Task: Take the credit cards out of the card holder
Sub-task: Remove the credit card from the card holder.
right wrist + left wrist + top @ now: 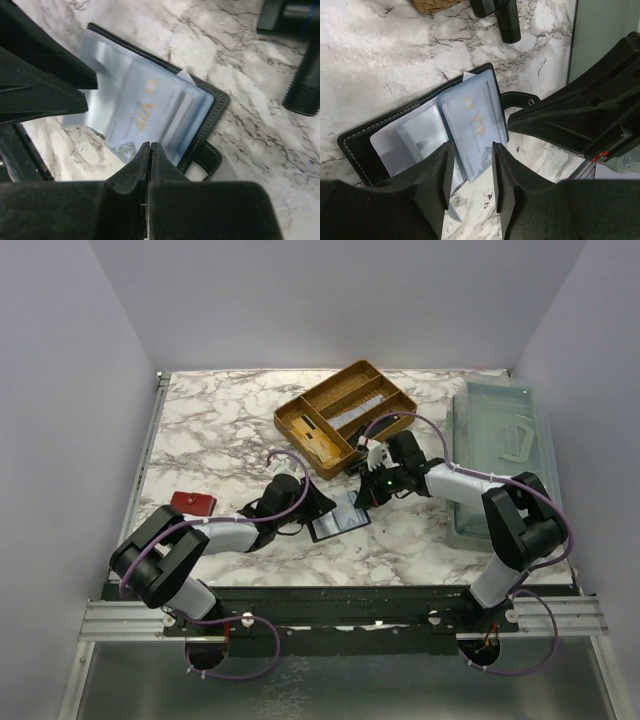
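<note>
Lower frame, left gripper [470, 155]: stands part open astride the near edge of the cards [472, 120], clamping nothing. Right gripper [150, 147]: presses shut at their sleeve edge, hold unclear. Mid-frame, cards sleeved in open holder [340, 518]; beyond, wooden tray [345, 415].

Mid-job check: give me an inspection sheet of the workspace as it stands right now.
Surface: marble-patterned table, no damage seen.
Job's things: card holder lies open; VIP credit card sits in its clear sleeve.
Clutter: wooden tray, red object, clear bin.
Pincers: left pincer open over the sleeves' edge; right pincer shut at the card's edge.
Cables: purple cables loop along both arms, none seen snagged.
Surroundings: plain white walls.
</note>
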Controlling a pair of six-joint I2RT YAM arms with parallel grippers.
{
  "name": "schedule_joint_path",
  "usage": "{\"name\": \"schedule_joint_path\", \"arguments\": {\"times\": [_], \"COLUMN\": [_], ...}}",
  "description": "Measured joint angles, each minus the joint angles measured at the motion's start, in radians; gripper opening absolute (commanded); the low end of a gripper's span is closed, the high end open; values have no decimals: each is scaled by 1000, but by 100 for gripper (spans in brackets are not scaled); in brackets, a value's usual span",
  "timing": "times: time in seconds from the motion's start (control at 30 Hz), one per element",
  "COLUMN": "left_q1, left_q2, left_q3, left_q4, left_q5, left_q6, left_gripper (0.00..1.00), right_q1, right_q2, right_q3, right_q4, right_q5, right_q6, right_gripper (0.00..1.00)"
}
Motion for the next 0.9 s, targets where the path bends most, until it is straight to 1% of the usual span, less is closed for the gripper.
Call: {"name": "schedule_joint_path", "arguments": {"times": [0.07,0.2,0.47,0.7,0.83,0.9], "left_q1": [0,0,0,0,0,0], "left_q2": [9,45,79,104,116,117], "left_q3": [0,0,0,0,0,0], "left_q4": [2,0,14,47,66,70], "left_q5": [0,2,24,46,56,58], "left_q6": [3,7,10,9,8,8], "left_gripper": [36,36,37,36,37,38], "right_q1": [0,0,2,2,2,2], "right_q2": [3,23,39,76,83,83], "right_q3": [0,7,12,30,38,40], "right_q4": [-1,-2,-2,-3,-8,-10], "right_q5": [28,47,9,-36,-40,-45], "right_q6": [0,0,3,31,47,52], "right_gripper": [0,0,1,8,19,22]}}
